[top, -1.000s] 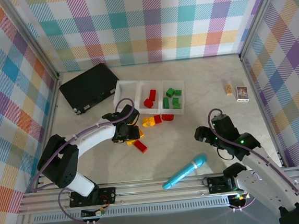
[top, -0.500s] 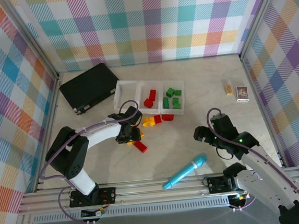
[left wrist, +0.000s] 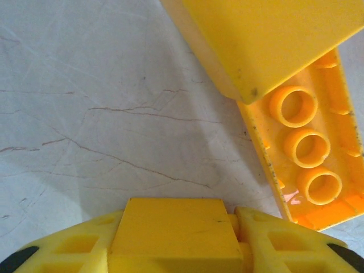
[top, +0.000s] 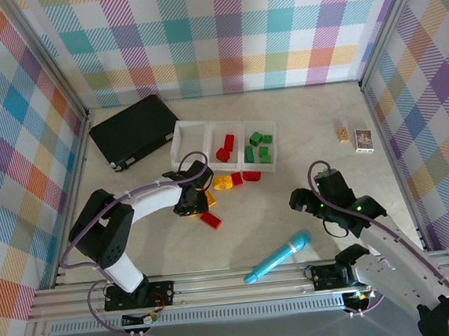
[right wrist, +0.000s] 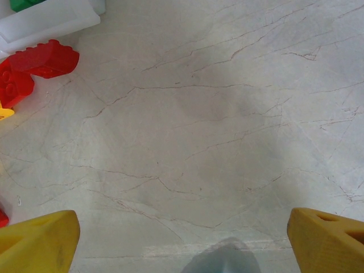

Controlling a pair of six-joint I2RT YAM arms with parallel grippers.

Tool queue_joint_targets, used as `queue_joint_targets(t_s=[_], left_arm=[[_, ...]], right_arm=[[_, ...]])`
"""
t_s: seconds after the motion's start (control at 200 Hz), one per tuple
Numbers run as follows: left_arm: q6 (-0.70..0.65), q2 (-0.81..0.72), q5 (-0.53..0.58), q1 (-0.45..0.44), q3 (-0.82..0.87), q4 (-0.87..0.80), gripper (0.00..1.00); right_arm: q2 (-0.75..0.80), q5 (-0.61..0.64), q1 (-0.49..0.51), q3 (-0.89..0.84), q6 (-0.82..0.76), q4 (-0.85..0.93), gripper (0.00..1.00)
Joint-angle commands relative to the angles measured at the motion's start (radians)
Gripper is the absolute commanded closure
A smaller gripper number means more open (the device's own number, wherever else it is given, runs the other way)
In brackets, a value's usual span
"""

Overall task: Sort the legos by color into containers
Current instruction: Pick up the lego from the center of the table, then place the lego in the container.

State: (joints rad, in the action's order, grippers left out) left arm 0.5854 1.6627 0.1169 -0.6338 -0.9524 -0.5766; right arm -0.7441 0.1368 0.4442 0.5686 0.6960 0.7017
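- Gripping stage: the left jaws are pressed against two opposite sides of a yellow brick (left wrist: 173,230) low at the counter (left wrist: 85,114). Whether the brick rests on the counter or is lifted cannot be told.
- Just beside it lies an upturned yellow brick (left wrist: 310,153) with its hollow tubes showing, and a third yellow brick (left wrist: 267,40) overlaps one end of it.
- The right jaws stand spread wide over bare counter with nothing between them. Loose red bricks (right wrist: 34,62) lie near the tray's corner.
- The tray (top: 180,132) holds red legos (top: 226,147) in its middle compartment and green legos (top: 259,148) in its right one. The left compartment (top: 190,139) looks vacant, so it is judged to be the place for the yellow bricks.
- Handling, as judged: the bricks are light, rigid and smooth-walled, hence somewhat slippery. The best hold is square across the two flat parallel side walls at mid-length. Studs and the hollow underside offer poor purchase, and an off-centre pinch may twist the brick.
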Motion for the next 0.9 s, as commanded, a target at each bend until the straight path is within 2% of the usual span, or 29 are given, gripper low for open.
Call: queue_joint_targets(t_s=[0.0,0.13,0.23,0.365,0.48,0.66,0.895], left_arm=[[-0.03,-0.076,0.034,0.013,-0.053,-0.065,0.78],[-0.073,-0.159,0.087,0.025,-0.172,-0.108,0.77],[-0.142,-0.133,0.088,0.081,-0.315,-0.141,0.78],[-0.195,-0.009,0.013,0.196,-0.522,-0.16,0.83],[-0.234,0.138,-0.011,0.25,-0.714,-0.178,0.84],[-0.262,0.336,-0.023,0.266,-0.912,-0.19,0.83],[-0.262,0.533,-0.019,0.269,-1.029,-0.194,0.83]], right_arm=[[-0.006,-0.003,-0.006,0.029,0.001,-0.013,0.06],[-0.034,0.002,-0.005,0.043,-0.008,-0.033,0.06],[-0.066,-0.002,-0.006,0.06,-0.015,-0.051,0.06],[-0.106,-0.034,-0.005,0.073,-0.018,-0.079,0.06],[-0.128,-0.049,-0.006,0.078,-0.029,-0.085,0.06],[-0.151,-0.072,-0.006,0.084,-0.057,-0.079,0.06],[-0.185,-0.065,-0.007,0.094,-0.098,-0.071,0.06]])
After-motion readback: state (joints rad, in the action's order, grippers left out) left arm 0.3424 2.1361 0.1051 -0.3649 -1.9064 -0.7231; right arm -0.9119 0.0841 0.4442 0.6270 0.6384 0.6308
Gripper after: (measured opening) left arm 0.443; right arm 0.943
